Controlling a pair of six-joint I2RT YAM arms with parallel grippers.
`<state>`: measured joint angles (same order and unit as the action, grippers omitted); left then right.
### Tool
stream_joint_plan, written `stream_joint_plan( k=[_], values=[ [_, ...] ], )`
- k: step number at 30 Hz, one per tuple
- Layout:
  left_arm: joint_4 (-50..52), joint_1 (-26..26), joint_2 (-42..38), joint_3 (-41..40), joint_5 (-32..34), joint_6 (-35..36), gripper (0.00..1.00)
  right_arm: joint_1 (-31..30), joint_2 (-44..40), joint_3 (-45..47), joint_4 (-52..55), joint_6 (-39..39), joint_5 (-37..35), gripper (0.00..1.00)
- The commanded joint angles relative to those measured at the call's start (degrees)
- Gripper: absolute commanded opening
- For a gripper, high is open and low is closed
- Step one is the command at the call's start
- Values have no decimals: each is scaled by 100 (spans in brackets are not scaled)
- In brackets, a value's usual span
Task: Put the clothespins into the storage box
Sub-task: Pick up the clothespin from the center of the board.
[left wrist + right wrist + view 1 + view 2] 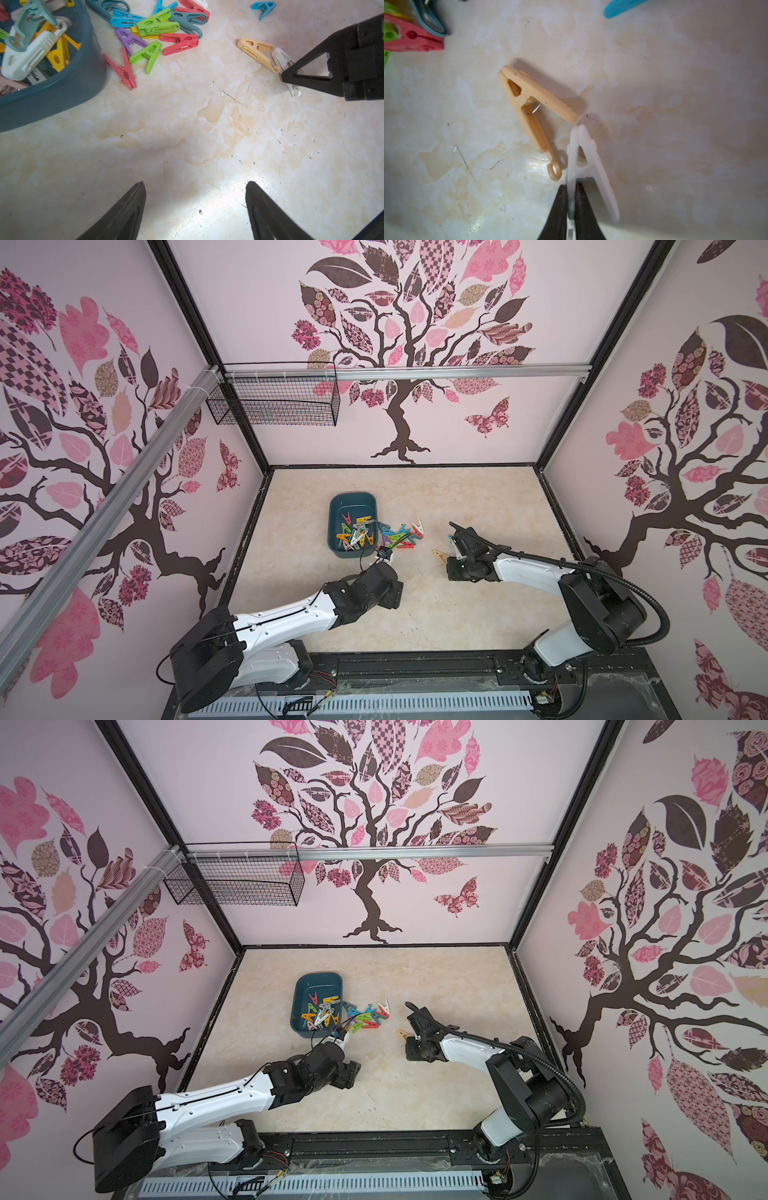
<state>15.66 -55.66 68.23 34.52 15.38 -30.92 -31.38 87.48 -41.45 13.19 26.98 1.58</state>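
Right gripper point(571, 188) is pinched shut on just one thin leg of the white clothespin point(588, 158), low on the tabletop point(675, 104) and well apart from the dark teal storage box point(353, 504), so the peg may twist or slip out on the lift. Its tip seems to touch the beige clothespin point(527, 104), which could get dragged along; the left gripper point(194, 182) hangs wide open and empty near the box

L gripper point(195, 185) spread wide, R gripper point(571, 187) pinched closed, both tilted down, well apart
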Motion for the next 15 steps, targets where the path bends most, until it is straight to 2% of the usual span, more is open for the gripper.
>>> stream_joint_plan(
  k=[1, 5, 8, 12, 15],
  values=[
    [232, 335, -341, -214, 156, -222, 80, -48, -401, -81, 458, -9, -132, 8],
    [571, 852, -871, -391, 200, -528, 79, -257, -640, -380, 676, 90, -44, 6],
    [874, 930, -1201, -402, 524, -596, 79, -631, -546, -759, 721, 192, -39, 6],
    [1561, 1044, -1656, -457, 1175, -1342, 79, -1165, -43, -1585, 601, 302, -18, 6],
    [1783, 1438, -2222, -812, 1033, -1946, 79, -1572, 565, -2446, 435, 369, 73, 6]
  ],
)
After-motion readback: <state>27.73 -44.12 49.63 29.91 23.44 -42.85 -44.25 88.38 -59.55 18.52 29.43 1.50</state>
